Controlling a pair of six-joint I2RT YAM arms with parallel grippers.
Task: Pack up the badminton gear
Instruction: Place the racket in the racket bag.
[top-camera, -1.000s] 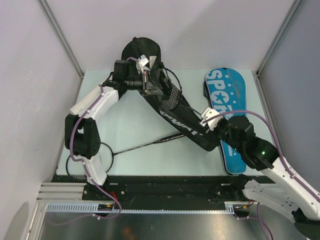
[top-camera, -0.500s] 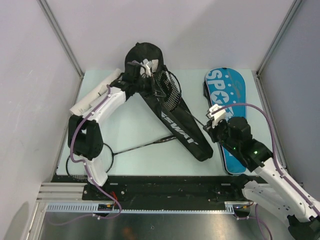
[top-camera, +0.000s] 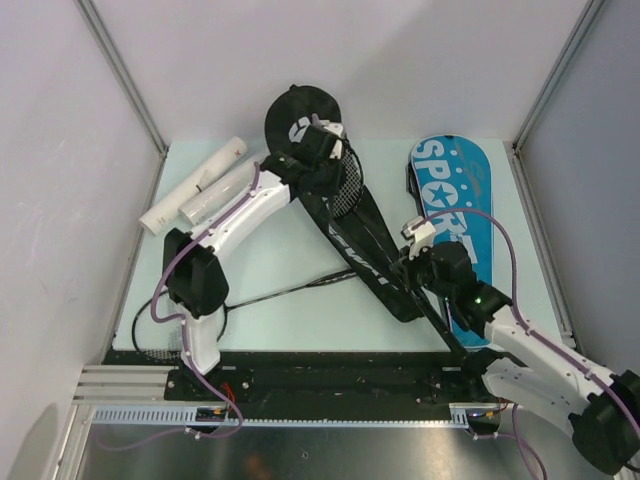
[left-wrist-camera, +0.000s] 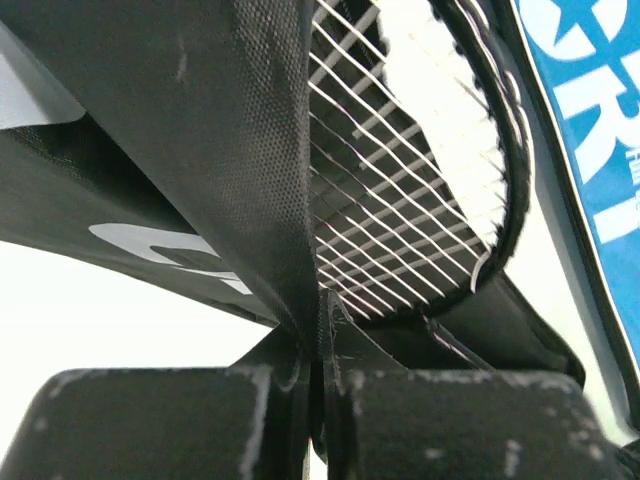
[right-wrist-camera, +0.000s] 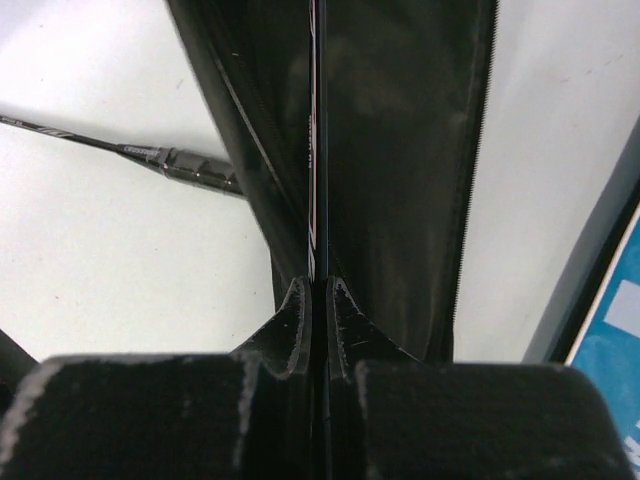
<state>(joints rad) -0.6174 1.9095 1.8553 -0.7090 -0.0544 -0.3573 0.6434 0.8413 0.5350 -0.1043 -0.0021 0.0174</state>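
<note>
left tool has turned at the top of the black cover, its arm shifting right and baring two white tubes at the table's far left. it is clenched on the cover's edge, the racket half inside. right tool pinches that racket's shaft beside the blue sport bag. second racket lies near-left.
</note>
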